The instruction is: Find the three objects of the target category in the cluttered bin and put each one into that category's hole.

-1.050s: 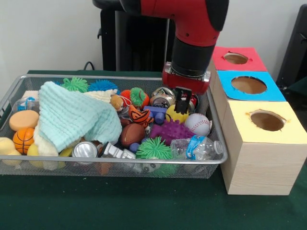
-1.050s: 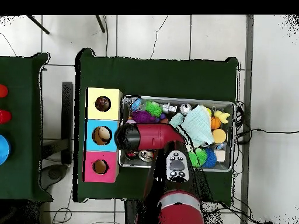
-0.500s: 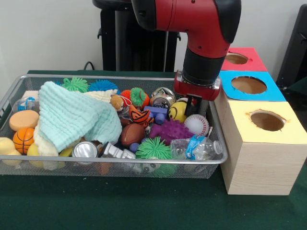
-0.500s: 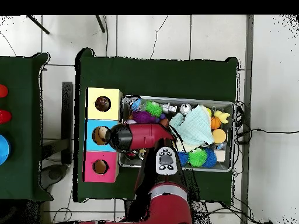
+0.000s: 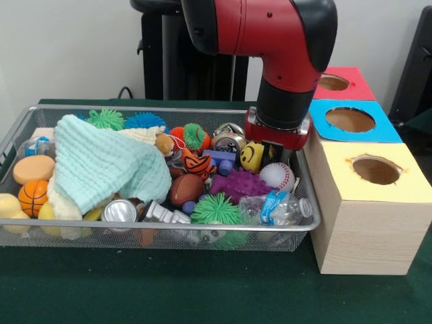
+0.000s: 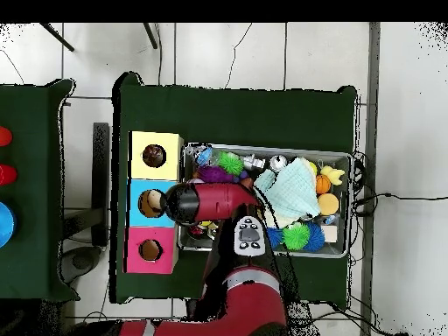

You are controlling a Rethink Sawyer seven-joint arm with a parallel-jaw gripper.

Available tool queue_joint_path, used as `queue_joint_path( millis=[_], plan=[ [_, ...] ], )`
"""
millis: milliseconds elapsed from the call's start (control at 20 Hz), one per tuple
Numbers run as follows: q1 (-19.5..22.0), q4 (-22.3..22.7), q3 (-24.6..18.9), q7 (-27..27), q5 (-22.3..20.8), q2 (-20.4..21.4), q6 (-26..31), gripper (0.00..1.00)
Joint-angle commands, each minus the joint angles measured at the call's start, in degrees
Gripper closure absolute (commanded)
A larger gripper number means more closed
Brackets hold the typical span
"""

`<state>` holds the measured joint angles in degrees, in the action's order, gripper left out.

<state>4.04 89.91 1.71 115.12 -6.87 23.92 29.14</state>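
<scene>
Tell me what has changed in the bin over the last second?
The pincer has shifted sideways toward the boxes, from above the yellow smiley ball to beside the baseball. The smiley ball is now uncovered. I can't tell whether the pincer holds anything. The blue cloth, the water bottle and the rest of the clutter lie as before.

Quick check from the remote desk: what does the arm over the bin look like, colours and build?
The arm has a glossy red shell with black joint caps and a black cylindrical wrist section. Below that sits a red block carrying the dark gripper. In the overhead view a grey panel with dark buttons sits on a black link.
</scene>
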Motion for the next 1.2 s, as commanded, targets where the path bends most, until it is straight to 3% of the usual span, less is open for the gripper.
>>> queue_joint_path(
  millis=[50,450,600,750,900,1200],
  plan=[
    [1.59,-7.7,-3.73,5.76,2.34,-6.98,-1.08,1.0],
    [2.27,-11.4,-5.16,6.97,3.55,-10.71,-5.63,1.0],
    [4.17,-10.03,-6.75,5.58,3.79,-9.53,-5.99,1.0],
    [8.48,-6.06,-9.41,1.99,3.09,-6.22,-5.98,1.0],
    [15.03,-2.72,-12.09,-4.9,1.09,-1.6,-1.91,1.0],
    [28.12,-2.41,-19.45,-18.0,-3.73,1.15,4.47,1.0]
  ],
)
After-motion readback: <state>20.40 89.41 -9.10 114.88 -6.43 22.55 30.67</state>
